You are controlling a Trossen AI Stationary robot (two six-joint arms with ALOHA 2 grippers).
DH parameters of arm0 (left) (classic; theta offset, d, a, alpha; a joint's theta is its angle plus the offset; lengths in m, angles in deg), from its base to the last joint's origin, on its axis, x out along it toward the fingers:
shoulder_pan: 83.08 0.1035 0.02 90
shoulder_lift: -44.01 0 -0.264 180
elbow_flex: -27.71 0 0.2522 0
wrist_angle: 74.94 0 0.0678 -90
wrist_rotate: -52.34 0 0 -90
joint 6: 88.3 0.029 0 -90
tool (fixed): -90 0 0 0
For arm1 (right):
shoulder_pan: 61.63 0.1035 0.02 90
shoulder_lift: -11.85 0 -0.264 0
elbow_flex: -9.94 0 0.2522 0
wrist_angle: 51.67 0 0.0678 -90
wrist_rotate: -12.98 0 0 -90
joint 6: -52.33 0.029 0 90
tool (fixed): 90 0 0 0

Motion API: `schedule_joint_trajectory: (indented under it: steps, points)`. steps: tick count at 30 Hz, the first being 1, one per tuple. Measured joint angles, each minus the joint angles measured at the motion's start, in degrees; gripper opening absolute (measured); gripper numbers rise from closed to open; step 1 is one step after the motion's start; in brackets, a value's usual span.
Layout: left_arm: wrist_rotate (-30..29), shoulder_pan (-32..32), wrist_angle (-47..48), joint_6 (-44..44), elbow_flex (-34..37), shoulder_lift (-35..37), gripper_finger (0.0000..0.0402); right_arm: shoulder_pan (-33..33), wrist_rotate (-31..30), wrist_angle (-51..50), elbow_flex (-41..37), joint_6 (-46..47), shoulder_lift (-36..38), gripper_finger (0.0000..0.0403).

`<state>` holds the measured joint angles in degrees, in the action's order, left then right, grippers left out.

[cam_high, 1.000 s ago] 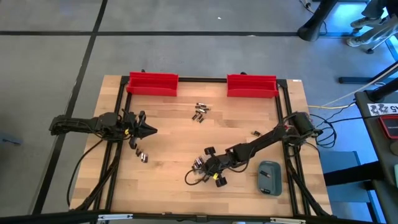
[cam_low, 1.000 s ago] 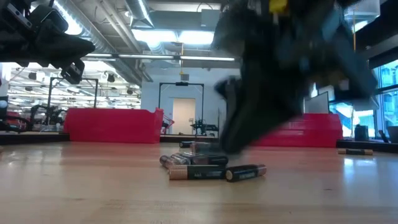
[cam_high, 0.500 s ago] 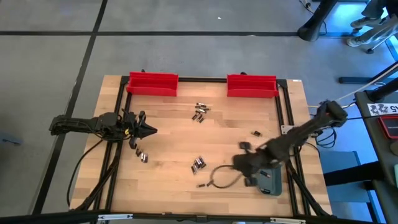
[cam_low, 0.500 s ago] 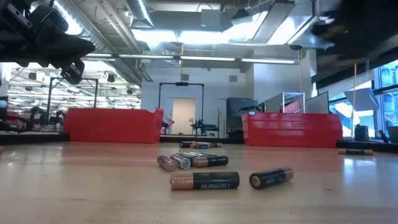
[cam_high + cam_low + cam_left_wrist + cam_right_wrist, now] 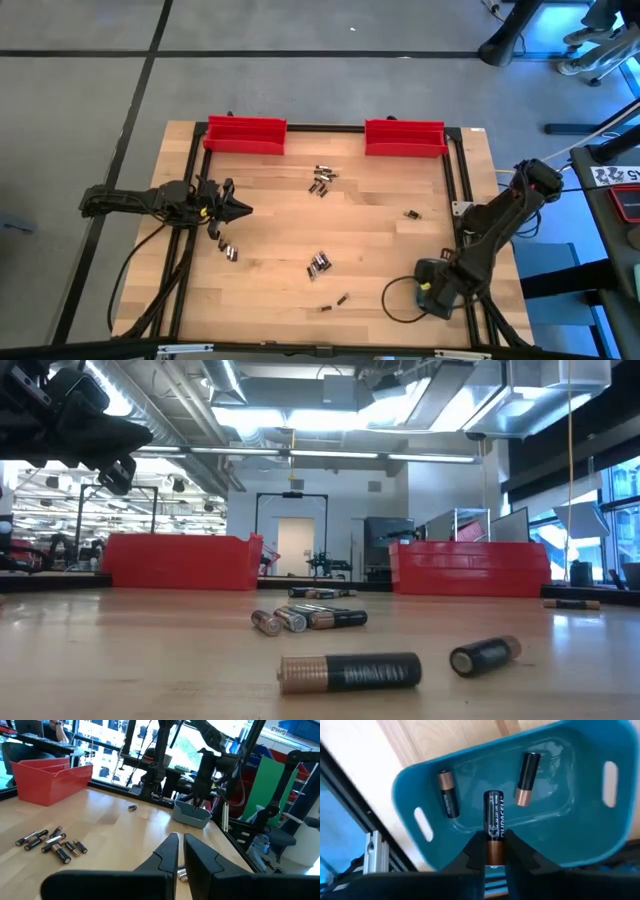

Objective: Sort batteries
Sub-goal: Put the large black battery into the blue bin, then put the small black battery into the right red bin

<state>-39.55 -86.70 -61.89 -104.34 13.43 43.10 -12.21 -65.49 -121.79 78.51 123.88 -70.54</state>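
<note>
Left arm: extended across worktop's left side, idle; left end effector point(image 5: 240, 210) fingers together, empty. Right arm: folded back over right near corner; right end effector point(image 5: 493, 851) clamped on battery point(image 5: 493, 822).

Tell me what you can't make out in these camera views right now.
- High view: the blue tray is mostly covered by the right gripper, so its contents are hidden there.
- High view: the batteries are too small to tell types apart.
- Left wrist view: batteries under the left gripper are mostly hidden by its fingers.
- Low view: the right gripper is out of frame.
</note>
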Motion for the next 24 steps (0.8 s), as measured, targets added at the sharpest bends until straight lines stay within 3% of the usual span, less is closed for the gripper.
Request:
schedule_joint_trajectory:
  steps: [4,8,12,15,19,24]
  points:
    - [0.0,0.0,0.0,0.0,0.0,0.0,0.002,-2.3,3.9,2.6,-3.3,-0.1,-0.1,0.0085]
    - [0.0,0.0,0.0,-0.3,0.0,0.0,0.002,-4.4,4.1,0.2,-3.0,-3.1,0.0,0.0142]
    - [0.0,0.0,0.0,-0.3,0.0,0.0,0.002,-6.5,1.0,-6.1,2.1,-4.8,0.9,0.017]
    - [0.0,0.0,0.0,-0.7,0.0,0.0,0.002,-6.7,-6.3,-5.1,7.2,-9.0,0.9,0.017]
    - [0.0,0.0,0.0,-2.0,0.0,0.0,0.002,-6.7,-15.4,14.7,8.3,-25.3,-0.7,0.0161]
    - [0.0,0.0,0.0,-3.4,0.0,0.0,0.002,-6.9,-18.1,38.5,7.3,-44.4,-10.8,0.0152]
